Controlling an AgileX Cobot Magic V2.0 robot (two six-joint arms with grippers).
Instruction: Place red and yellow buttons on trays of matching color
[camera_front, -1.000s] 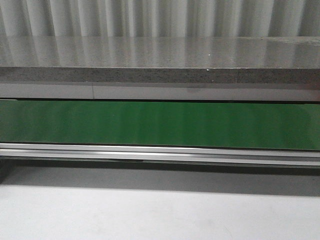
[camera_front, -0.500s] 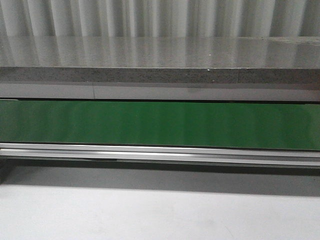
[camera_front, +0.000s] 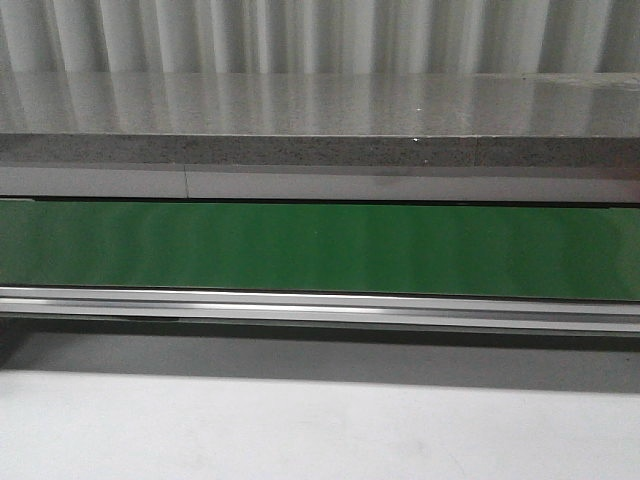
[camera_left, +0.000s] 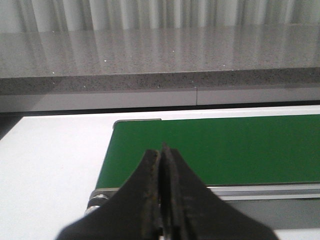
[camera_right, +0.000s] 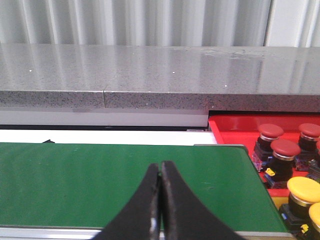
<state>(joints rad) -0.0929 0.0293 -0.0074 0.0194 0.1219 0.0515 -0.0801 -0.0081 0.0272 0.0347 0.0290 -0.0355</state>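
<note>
The left pincer (camera_left: 161, 152) has its two dark fingers pressed flat together, nothing between them, and it hangs over the near edge of the green conveyor belt (camera_left: 215, 147), close to that belt's end. Past the belt's end lies plain white bench (camera_left: 50, 155), and behind the belt a speckled grey stone ledge (camera_left: 150, 55) runs across, with pale ribbed curtain behind it.

The right pincer (camera_right: 161, 170) is likewise closed tight with nothing held, poised above the green belt (camera_right: 110, 175) near its other end. Just beyond that end sits a red tray (camera_right: 235, 125), pushed up against the foot of the grey ledge (camera_right: 150, 70). In it stand the red buttons (camera_right: 285, 150), at least three mushroom-capped ones on dark bases, crowded together. Nearer, touching or nearly touching them, are the yellow buttons (camera_right: 303, 190), two caps showing, partly cut off at the picture's edge; what they rest on I cannot make out.

From the front, only the long green belt (camera_front: 320, 245), its silver rail (camera_front: 320, 305) and the grey ledge (camera_front: 320, 110) show; neither arm appears there.
</note>
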